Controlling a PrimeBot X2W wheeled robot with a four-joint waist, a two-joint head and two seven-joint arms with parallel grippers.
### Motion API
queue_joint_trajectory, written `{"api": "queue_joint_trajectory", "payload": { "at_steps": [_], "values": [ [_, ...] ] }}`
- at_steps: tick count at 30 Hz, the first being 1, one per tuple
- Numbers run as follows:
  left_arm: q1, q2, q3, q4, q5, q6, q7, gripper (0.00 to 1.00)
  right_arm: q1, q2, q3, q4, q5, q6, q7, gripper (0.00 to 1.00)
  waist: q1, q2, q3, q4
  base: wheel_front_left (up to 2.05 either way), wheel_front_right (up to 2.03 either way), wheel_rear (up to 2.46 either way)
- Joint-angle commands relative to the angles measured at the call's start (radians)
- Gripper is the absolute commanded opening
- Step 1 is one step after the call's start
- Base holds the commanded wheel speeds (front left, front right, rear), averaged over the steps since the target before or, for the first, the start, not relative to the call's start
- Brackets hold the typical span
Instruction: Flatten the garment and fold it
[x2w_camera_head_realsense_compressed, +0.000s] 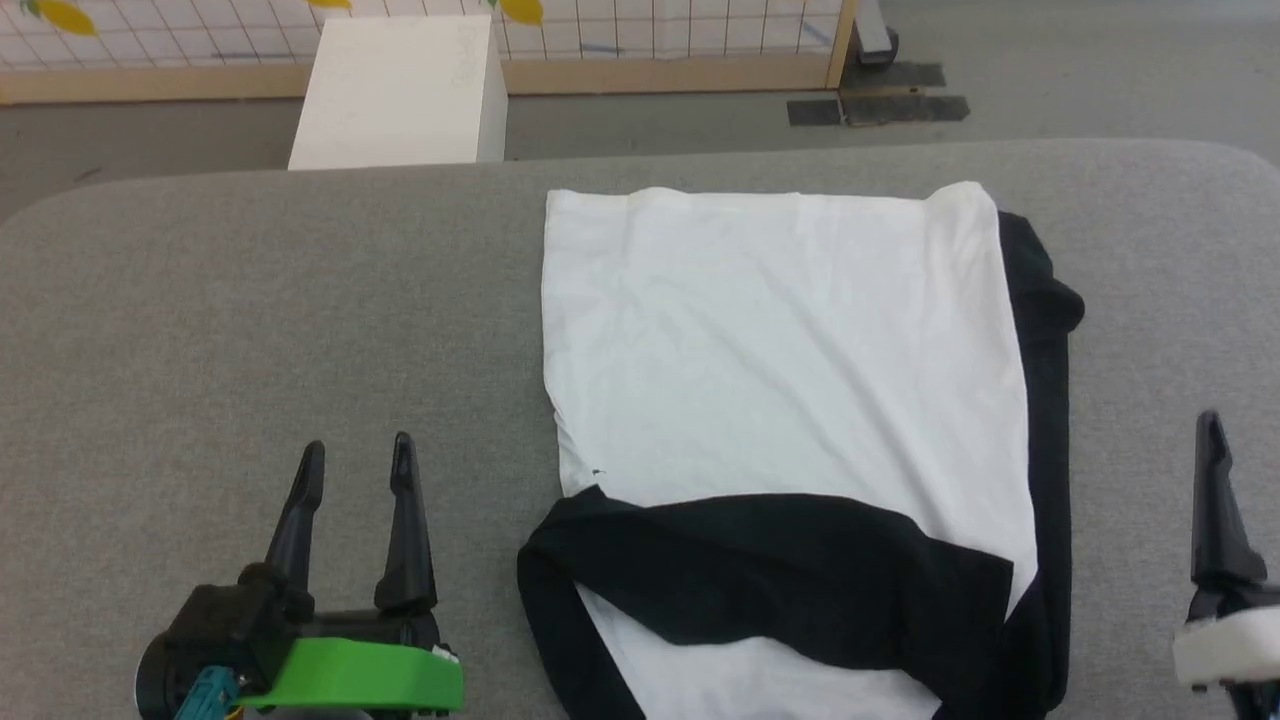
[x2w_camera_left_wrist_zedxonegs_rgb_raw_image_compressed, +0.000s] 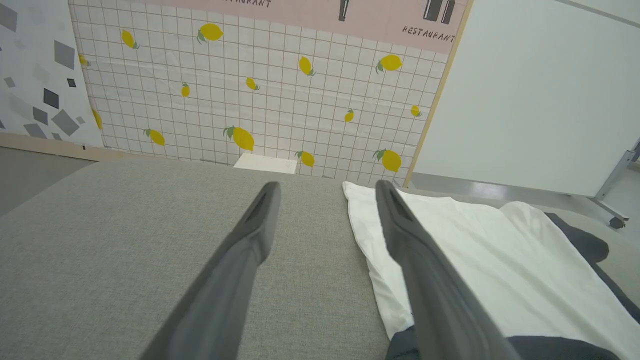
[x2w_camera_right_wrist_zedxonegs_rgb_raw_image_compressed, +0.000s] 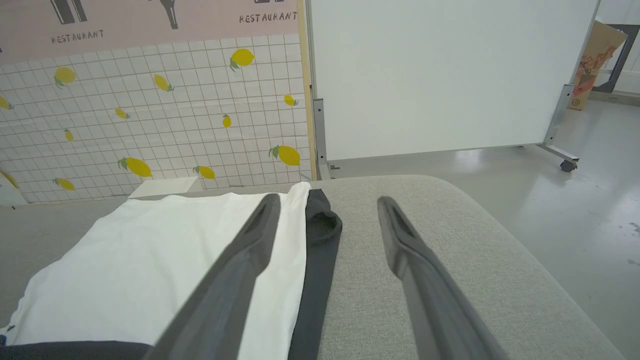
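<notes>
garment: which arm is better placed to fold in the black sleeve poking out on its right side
Right. The right gripper hangs open just beside the black sleeve; the left gripper sits across the garment, by its opposite edge.

The shirt (x2w_camera_head_realsense_compressed: 780, 340) runs off the bottom edge just right of the left claw (x2w_camera_head_realsense_compressed: 359, 442); the right claw (x2w_camera_head_realsense_compressed: 1255, 430) is half cropped by the side edge.

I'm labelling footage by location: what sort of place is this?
Likely a lab or studio mock-up, not a home: a printed lemon-tile backdrop, a wheeled white partition, and a grey floor.
</notes>
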Motion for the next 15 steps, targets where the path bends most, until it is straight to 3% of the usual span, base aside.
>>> {"api": "queue_joint_trajectory", "payload": {
  "at_steps": [1,6,15],
  "values": [
    [-0.008,-0.011,0.011,-0.002,0.018,-0.012,-0.005,1.00,-0.046,0.001,0.001,-0.012,0.004,-0.002,0.013,1.00,0.0000,0.0000,0.031,0.003,0.00,0.00,0.00],
    [-0.047,-0.046,0.032,-0.021,0.057,-0.050,-0.005,1.00,-0.234,-0.022,0.011,-0.032,0.002,-0.002,0.112,1.00,0.0000,0.0000,0.122,-0.009,0.00,0.00,0.00],
    [-0.142,-0.086,0.050,-0.054,0.109,-0.096,-0.005,1.00,-0.626,-0.210,0.005,0.106,0.104,-0.002,0.313,1.00,0.0000,0.0000,0.302,-0.014,0.00,0.00,0.00]
  ]
}}
